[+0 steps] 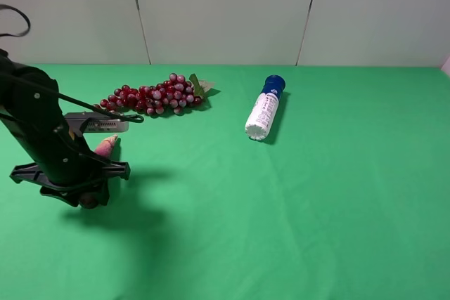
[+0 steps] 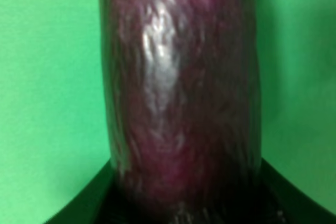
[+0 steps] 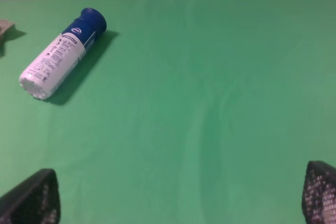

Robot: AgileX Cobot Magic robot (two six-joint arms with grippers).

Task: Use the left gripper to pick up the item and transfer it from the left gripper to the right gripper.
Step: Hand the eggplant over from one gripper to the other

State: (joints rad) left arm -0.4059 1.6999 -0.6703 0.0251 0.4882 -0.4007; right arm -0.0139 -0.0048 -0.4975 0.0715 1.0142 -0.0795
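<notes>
Now the pick-up step: left gripper [image 1: 90, 198] is down over the eggplant [image 2: 178, 93], which sits deep between its jaws; they are clenched. The right gripper [image 3: 176, 199] is spread wide, empty. Next: lift, carry toward right gripper.

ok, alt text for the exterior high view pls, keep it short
The left claw sits low over the dark purple eggplant at the left of a green table, the eggplant's pale stem end showing. Farther back lie a red grape bunch and a white bottle on its side.
</notes>
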